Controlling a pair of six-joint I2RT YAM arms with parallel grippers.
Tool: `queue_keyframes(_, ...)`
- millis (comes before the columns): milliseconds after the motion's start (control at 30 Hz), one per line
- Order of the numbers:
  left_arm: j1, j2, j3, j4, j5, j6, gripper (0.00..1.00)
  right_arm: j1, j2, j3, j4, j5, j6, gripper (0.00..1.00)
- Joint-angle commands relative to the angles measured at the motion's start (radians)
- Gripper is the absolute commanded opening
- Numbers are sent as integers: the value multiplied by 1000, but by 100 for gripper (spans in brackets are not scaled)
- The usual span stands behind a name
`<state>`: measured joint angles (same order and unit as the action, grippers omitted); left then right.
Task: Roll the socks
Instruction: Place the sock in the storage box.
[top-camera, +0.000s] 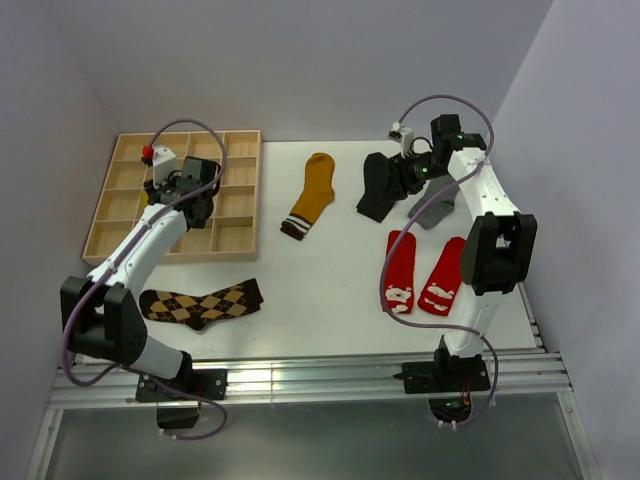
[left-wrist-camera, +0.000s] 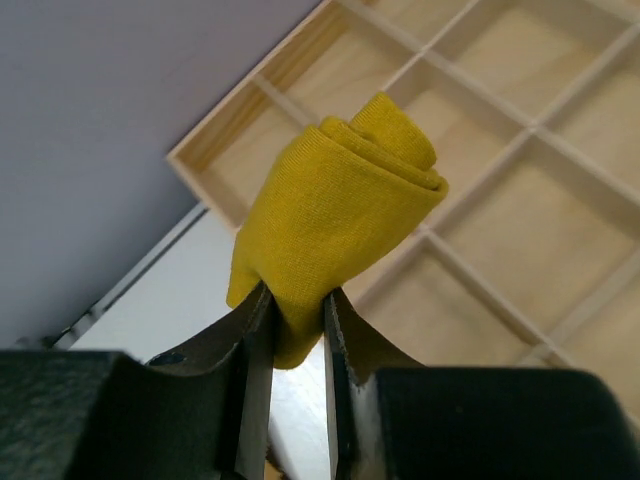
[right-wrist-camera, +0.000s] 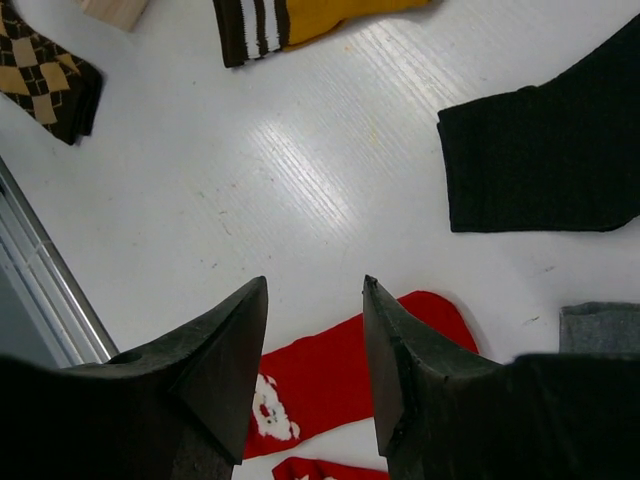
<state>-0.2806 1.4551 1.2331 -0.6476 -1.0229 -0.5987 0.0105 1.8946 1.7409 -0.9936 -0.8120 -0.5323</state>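
Clamping a rolled mustard sock (left-wrist-camera: 335, 215) is the left gripper (left-wrist-camera: 296, 302); the right gripper (right-wrist-camera: 315, 292) gapes empty.

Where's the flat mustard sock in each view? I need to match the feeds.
Top external: flat mustard sock at centre, right of the tray.
Left wrist: not in it; the rolled sock there is another one.
Right wrist: flat mustard sock at top edge.
Shared landmark: the tray, behind the roll in left wrist, corner at right wrist's top left.
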Motion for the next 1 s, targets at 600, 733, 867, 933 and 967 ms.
queue_keyframes(600,227,369,-11,8,269,-12,0,-3,-54,-87,49,20,-64,48)
queue_keyframes(733,245,409,-12,31,429,3,0,-3,-57,-101,38,17,-78,48)
queue_keyframes(867,273,442,-12,45,553,2,0,-3,-72,-132,52,20,-83,48)
queue_keyframes(933,278,468,-1,31,572,1,0,-3,-75,-138,50,31,-86,47)
queue_keyframes(967,278,478,0,19,581,-1,0,-3,-77,-144,50,36,-87,47)
